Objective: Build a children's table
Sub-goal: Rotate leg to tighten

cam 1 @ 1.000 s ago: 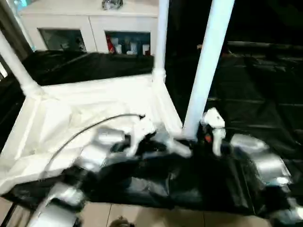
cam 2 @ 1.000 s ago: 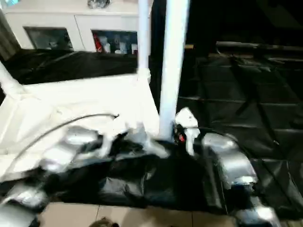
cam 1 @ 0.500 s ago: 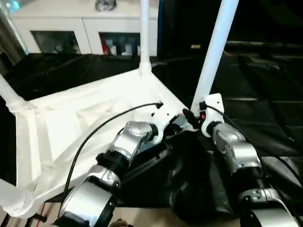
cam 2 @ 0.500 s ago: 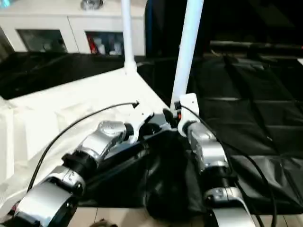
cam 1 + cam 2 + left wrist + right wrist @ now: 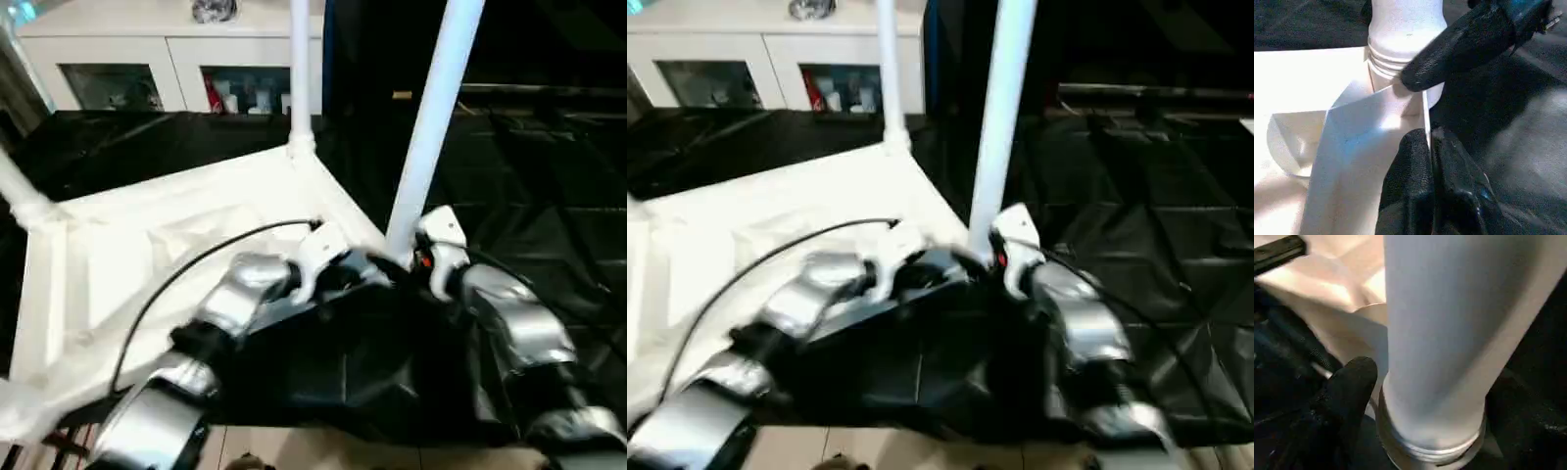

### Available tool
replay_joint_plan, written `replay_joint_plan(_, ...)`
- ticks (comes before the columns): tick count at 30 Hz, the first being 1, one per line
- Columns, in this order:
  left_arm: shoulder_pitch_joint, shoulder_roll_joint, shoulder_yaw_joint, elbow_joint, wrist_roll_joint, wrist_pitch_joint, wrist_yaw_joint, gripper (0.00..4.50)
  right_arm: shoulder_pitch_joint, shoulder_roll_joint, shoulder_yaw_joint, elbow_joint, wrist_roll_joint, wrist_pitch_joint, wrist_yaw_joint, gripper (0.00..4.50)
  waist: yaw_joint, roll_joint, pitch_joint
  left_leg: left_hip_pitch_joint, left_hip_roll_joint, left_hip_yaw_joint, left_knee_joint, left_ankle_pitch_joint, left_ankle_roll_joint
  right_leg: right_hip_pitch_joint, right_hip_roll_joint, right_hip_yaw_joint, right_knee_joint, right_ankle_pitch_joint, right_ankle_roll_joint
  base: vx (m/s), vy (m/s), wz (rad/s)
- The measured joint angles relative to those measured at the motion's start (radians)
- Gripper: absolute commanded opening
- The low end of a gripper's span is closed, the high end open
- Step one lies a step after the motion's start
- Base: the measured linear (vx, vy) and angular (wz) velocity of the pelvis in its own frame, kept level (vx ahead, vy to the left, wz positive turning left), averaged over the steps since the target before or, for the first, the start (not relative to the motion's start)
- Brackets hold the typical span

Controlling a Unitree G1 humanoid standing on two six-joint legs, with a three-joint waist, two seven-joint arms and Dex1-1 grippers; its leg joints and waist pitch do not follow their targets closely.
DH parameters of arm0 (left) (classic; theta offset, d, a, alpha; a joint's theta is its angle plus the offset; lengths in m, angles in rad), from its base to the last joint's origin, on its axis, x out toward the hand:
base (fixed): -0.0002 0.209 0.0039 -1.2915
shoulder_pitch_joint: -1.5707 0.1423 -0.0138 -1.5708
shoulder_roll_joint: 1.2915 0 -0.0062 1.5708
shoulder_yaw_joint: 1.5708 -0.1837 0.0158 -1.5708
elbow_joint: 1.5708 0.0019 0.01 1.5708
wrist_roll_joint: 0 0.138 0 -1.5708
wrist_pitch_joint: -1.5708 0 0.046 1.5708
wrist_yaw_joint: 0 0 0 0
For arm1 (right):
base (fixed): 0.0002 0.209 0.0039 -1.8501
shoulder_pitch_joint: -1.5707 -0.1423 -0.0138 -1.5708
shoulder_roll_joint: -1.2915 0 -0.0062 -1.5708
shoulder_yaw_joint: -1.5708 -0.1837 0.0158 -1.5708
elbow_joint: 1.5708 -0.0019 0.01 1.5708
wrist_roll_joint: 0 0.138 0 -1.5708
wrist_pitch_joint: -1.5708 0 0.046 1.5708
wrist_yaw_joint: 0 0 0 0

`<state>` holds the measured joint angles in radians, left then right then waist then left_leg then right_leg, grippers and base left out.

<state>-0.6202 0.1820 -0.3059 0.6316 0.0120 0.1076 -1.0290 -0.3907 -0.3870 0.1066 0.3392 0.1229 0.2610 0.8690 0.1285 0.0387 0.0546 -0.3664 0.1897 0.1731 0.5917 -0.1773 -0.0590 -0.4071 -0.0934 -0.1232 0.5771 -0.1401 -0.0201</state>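
Observation:
The children's table lies upside down: its white tabletop [image 5: 147, 255] rests on black cloth with the ribbed underside up. White legs stand in the far corner [image 5: 299, 69], at the left [image 5: 20, 196] and in the near right corner [image 5: 431, 117]. My left gripper [image 5: 1431, 139] is shut on the tabletop's thin rim beside that near right socket. My right gripper [image 5: 1435, 396] is open, one black finger [image 5: 1347, 396] on each side of the leg's base [image 5: 1449, 323], just above the threaded socket [image 5: 1425, 450].
The black-draped work table [image 5: 549, 176] stretches away to the right and behind. A white cabinet [image 5: 147, 49] with glass doors stands at the back. A black cable [image 5: 196, 269] arches over my left forearm. Light floor [image 5: 294, 450] shows below the table's front edge.
The head camera has shifted and tilted. Both grippers have stayed at the near right corner, the left on the rim, the right at the leg's base. The legs stand as before.

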Motion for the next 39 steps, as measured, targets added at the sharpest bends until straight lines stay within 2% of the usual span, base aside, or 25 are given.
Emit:
replay_joint_plan(6, 0.047, 0.061, -0.018, -0.088, -0.029, 0.001, -0.113, 0.00, 0.014, -0.058, 0.038, -0.046, 0.028, 0.003, 0.147, 3.61, 0.018, 0.000, 0.000, 0.000, 0.000, 0.000, 0.001, 0.000, 0.000, 0.000, 0.000, 0.000, 0.000, 0.000, 0.000, 0.000, 0.000, 0.00)
replay_joint_plan(9, 0.066, 0.081, -0.020, -0.125, -0.038, 0.016, -0.141, 0.00, 0.016, -0.061, 0.041, -0.058, 0.043, 0.012, 0.179, 3.28, 0.020, 0.000, 0.000, -0.001, 0.000, 0.000, 0.001, 0.000, 0.000, 0.000, 0.000, 0.000, 0.000, 0.000, 0.000, 0.000, 0.000, 0.00)
replay_joint_plan(12, 0.073, 0.090, -0.020, -0.149, -0.043, 0.033, -0.154, 0.00, 0.016, -0.065, 0.044, -0.063, 0.051, 0.016, 0.190, 3.17, 0.020, 0.000, 0.000, -0.001, 0.000, 0.000, 0.001, 0.000, 0.000, 0.000, 0.000, 0.000, 0.000, 0.000, 0.000, 0.000, 0.000, 0.00)
replay_joint_plan(13, 0.076, 0.093, -0.020, -0.154, -0.046, 0.037, -0.157, 0.00, 0.016, -0.066, 0.046, -0.064, 0.056, 0.019, 0.194, 2.92, 0.019, 0.000, 0.000, -0.001, 0.000, 0.000, 0.001, 0.000, 0.000, 0.000, 0.000, 0.000, 0.000, 0.000, 0.000, 0.000, 0.000, 0.00)
replay_joint_plan(14, 0.081, 0.097, -0.021, -0.161, -0.050, 0.041, -0.160, 0.00, 0.017, -0.067, 0.048, -0.064, 0.060, 0.021, 0.201, 2.86, 0.019, 0.000, 0.000, -0.001, 0.000, 0.000, 0.001, 0.000, 0.000, 0.000, 0.000, 0.000, 0.000, 0.000, 0.000, 0.000, 0.000, 0.00)
replay_joint_plan(22, 0.091, 0.101, -0.023, -0.177, -0.057, 0.064, -0.165, 0.00, 0.038, -0.068, 0.051, -0.096, 0.062, 0.041, 0.202, 2.71, 0.021, 0.000, 0.000, -0.001, 0.000, 0.000, 0.001, 0.000, 0.000, 0.000, 0.000, 0.000, 0.000, 0.000, 0.000, 0.000, 0.000, 0.00)
replay_joint_plan(25, 0.076, 0.074, -0.018, -0.147, -0.036, 0.066, -0.102, 0.00, 0.035, -0.022, 0.029, -0.076, 0.051, 0.053, 0.103, 2.70, 0.017, -0.001, 0.000, 0.000, 0.000, 0.000, 0.002, 0.000, 0.000, 0.001, 0.000, 0.000, 0.000, 0.000, 0.000, 0.000, 0.000, 0.00)
replay_joint_plan(29, -0.037, -0.046, 0.022, 0.042, 0.013, 0.069, 0.131, 0.00, -0.054, 0.146, -0.067, 0.075, 0.000, 0.067, -0.257, 2.70, -0.001, -0.001, 0.000, 0.000, 0.000, 0.000, 0.005, 0.001, -0.001, 0.001, 0.000, 0.000, -0.001, 0.000, 0.000, 0.000, 0.000, 0.00)
replay_joint_plan(32, -0.091, -0.119, 0.026, 0.124, 0.023, 0.076, 0.250, 0.00, -0.094, 0.198, -0.119, 0.128, -0.002, 0.081, -0.406, 2.70, -0.014, -0.001, 0.000, -0.001, -0.001, 0.000, 0.005, 0.000, 0.000, 0.002, -0.001, 0.000, -0.003, 0.000, 0.000, 0.000, 0.000, 0.00)
replay_joint_plan(36, -0.136, -0.171, 0.035, 0.194, 0.028, 0.076, 0.336, 0.00, -0.124, 0.226, -0.131, 0.169, -0.036, 0.056, -0.508, 2.70, -0.015, 0.000, 0.000, -0.001, -0.001, 0.000, 0.002, -0.001, 0.001, 0.001, -0.001, 0.000, -0.002, 0.000, 0.000, 0.000, 0.000, 0.00)
replay_joint_plan(37, -0.138, -0.174, 0.038, 0.201, 0.029, 0.072, 0.340, 0.00, -0.126, 0.230, -0.134, 0.174, -0.041, 0.051, -0.513, 3.05, -0.014, 0.000, 0.000, -0.001, -0.001, 0.000, 0.000, -0.001, 0.001, 0.001, 0.000, 0.000, -0.002, 0.000, 0.000, 0.000, 0.000, 0.00)
replay_joint_plan(39, -0.146, -0.181, 0.048, 0.219, 0.034, 0.063, 0.338, 0.00, -0.128, 0.235, -0.141, 0.179, -0.043, 0.043, -0.514, 3.40, -0.013, 0.001, -0.001, -0.001, -0.001, 0.000, -0.001, -0.001, 0.001, 0.001, 0.000, 0.000, -0.002, -0.001, 0.001, 0.000, 0.000, 0.00)
